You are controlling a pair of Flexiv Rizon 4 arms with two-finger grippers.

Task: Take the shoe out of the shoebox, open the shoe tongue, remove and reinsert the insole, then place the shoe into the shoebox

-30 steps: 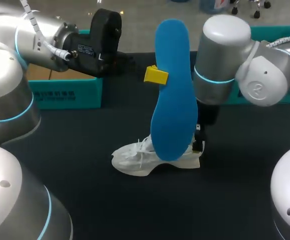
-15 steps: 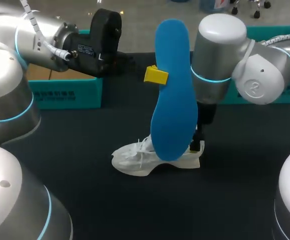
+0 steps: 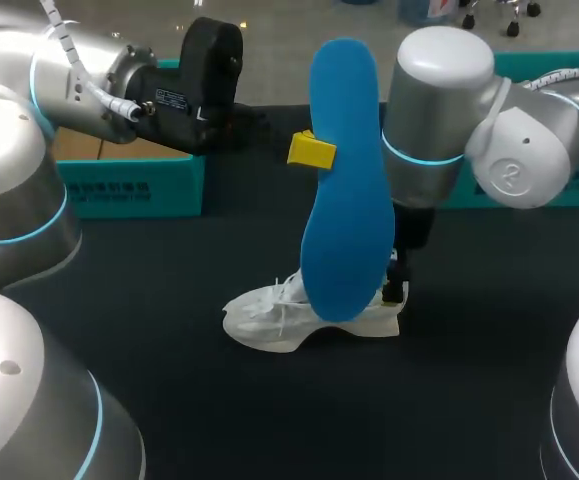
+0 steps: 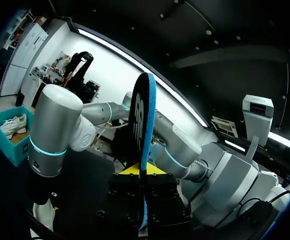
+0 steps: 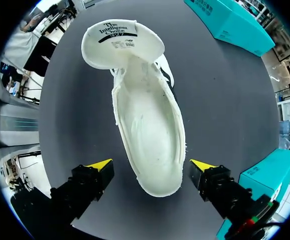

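Note:
My left gripper [image 3: 314, 150] holds the blue insole [image 3: 347, 180] upright in the air above the table, shut on its edge. In the left wrist view the insole [image 4: 143, 120] stands edge-on between the yellow tips of the left gripper [image 4: 140, 171]. The white shoe [image 3: 299, 320] lies on the black table below it. My right gripper [image 3: 397, 287] hangs open over the heel. In the right wrist view the shoe [image 5: 147, 125] is empty inside, its tongue [image 5: 122, 42] folded forward. The right gripper [image 5: 151, 166] straddles the heel without touching it.
A teal shoebox [image 3: 129, 185] stands at the back left and another teal box [image 3: 539, 185] at the back right, behind my right arm. The box beside the right arm in the left wrist view [image 4: 9, 145] holds another white shoe.
My right arm has shifted slightly to the left above the shoe's heel. The left gripper, the insole and the shoe have stayed where they were.

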